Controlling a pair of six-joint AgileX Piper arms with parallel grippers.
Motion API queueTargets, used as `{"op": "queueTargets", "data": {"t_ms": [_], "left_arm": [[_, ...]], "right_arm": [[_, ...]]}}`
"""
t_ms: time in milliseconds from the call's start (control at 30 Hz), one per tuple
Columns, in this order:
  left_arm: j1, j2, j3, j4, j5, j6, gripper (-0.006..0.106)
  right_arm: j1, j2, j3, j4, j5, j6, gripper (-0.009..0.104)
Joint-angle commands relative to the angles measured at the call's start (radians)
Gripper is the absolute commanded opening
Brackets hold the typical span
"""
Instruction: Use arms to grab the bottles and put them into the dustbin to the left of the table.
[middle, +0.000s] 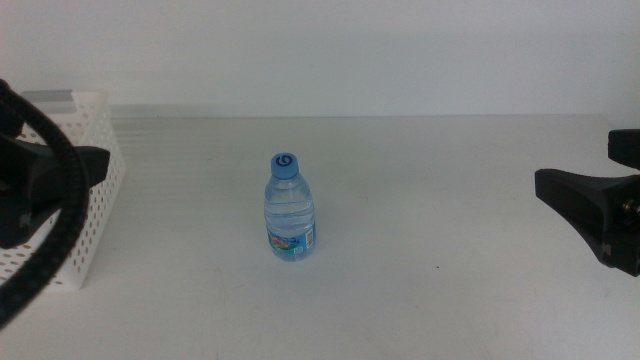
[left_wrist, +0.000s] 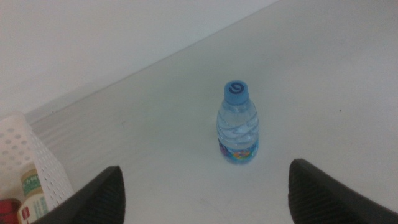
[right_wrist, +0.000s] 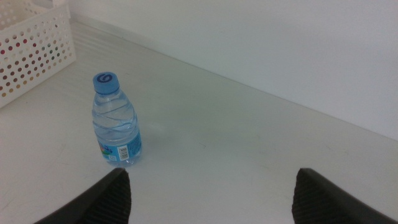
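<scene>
A small clear water bottle (middle: 290, 212) with a blue cap stands upright near the middle of the white table (middle: 430, 300). It also shows in the left wrist view as the bottle (left_wrist: 237, 124) and in the right wrist view as the bottle (right_wrist: 116, 124). The white perforated dustbin (middle: 98, 190) sits at the left edge. Inside it lie a pale-yellow tea bottle (left_wrist: 34, 191) and a red can (left_wrist: 7, 211). My left gripper (middle: 70, 170) hangs open and empty in front of the dustbin, its jaws (left_wrist: 205, 168) wide apart. My right gripper (middle: 573, 160) waits open at the far right, well clear of the bottle.
A thick black cable (middle: 55, 220) loops down from the left arm across the dustbin's front. A white wall runs behind the table's back edge. In the right wrist view the dustbin (right_wrist: 34, 43) lies beyond the bottle.
</scene>
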Motion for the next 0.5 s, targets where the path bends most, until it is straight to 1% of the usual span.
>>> {"op": "queueTargets", "data": {"t_ms": [0,67,100,300,400,467], "left_arm": [[-0.004,-0.003,-0.024,-0.035,-0.088,-0.013,0.082],[-0.004,-0.003,-0.024,-0.065,-0.126,-0.022,0.082],[-0.004,-0.002,-0.024,-0.116,-0.181,-0.012,0.082],[-0.005,0.061,-0.024,-0.236,-0.224,0.007,0.082],[-0.005,0.118,-0.021,-0.298,-0.225,0.096,0.082],[-0.005,0.159,-0.005,-0.365,-0.222,0.167,0.082]], "right_arm": [[0.003,-0.005,-0.026,-0.007,-0.063,-0.013,0.068],[0.003,-0.005,-0.026,-0.007,-0.063,-0.013,0.068],[0.003,-0.005,-0.026,-0.007,-0.063,-0.013,0.068],[0.003,-0.005,-0.026,-0.007,-0.062,-0.013,0.068],[0.003,-0.005,-0.026,-0.007,-0.062,-0.013,0.068],[0.003,-0.005,-0.026,-0.007,-0.062,-0.013,0.068]]}}
